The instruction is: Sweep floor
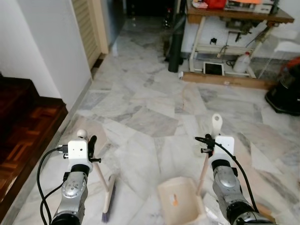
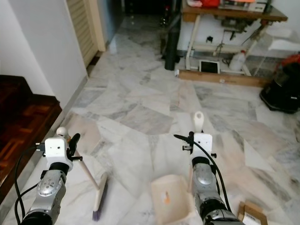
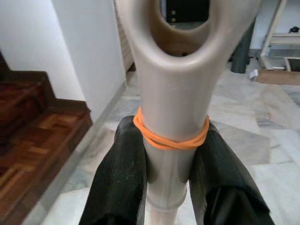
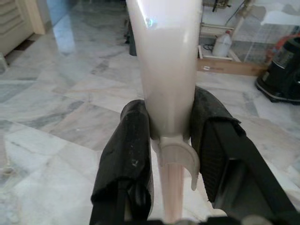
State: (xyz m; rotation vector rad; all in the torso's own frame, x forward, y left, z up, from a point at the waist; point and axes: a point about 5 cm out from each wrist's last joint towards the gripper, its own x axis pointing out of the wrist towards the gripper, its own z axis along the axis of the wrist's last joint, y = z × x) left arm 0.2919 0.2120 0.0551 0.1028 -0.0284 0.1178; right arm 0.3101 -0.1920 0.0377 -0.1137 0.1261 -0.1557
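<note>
The left gripper [image 3: 171, 173] is clenching the broom handle [image 3: 173, 108], orange rubber band [image 3: 169, 139] circling it; the broom head [image 1: 108, 199] is resting on marble floor [image 1: 145, 108]. The right gripper [image 4: 171, 154] is grasping the dustpan handle [image 4: 168, 70], dustpan [image 1: 180, 200] between the arms. No writing is legible. Farther off, a table [image 1: 234, 18] is standing.

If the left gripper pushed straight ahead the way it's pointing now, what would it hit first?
Nothing close, apparently. The left gripper, shut on the broom handle, points over bare marble floor along the white wall toward the louvred door. Depth is unclear; the wall's corner seems nearest.
</note>
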